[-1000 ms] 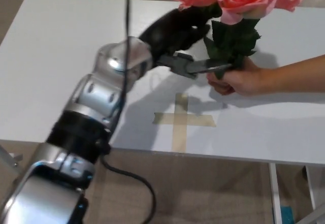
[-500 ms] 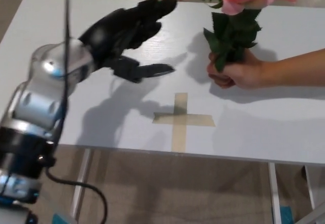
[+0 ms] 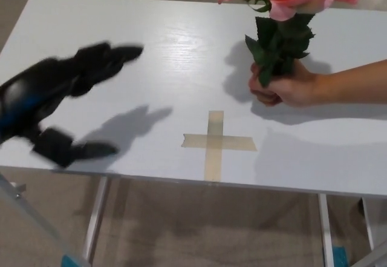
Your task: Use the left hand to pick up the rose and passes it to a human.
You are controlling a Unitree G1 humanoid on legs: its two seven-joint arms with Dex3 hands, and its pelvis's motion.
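1. Your left hand (image 3: 57,106) is motion-blurred over the worktop's (image 3: 181,55) left side, near the front edge; it holds nothing, with the two fingers (image 3: 112,55) stretched toward the middle and the thumb (image 3: 78,151) splayed wide toward the front edge.
2. Your right hand isn't in frame.
3. A tape cross (image 3: 214,141) is stuck flat on the worktop at centre front, its long bar running to the front edge, well apart from your hand.
4. Behind the cross, toward the right edge, a person's hand (image 3: 284,88) comes in from the right, fist closed around the stems.
5. The rose (image 3: 284,13) is held upright in that fist, green leaves just above the knuckles and pink blooms up at the far edge, partly cut off by the frame top. It's clear of your hand, well apart.
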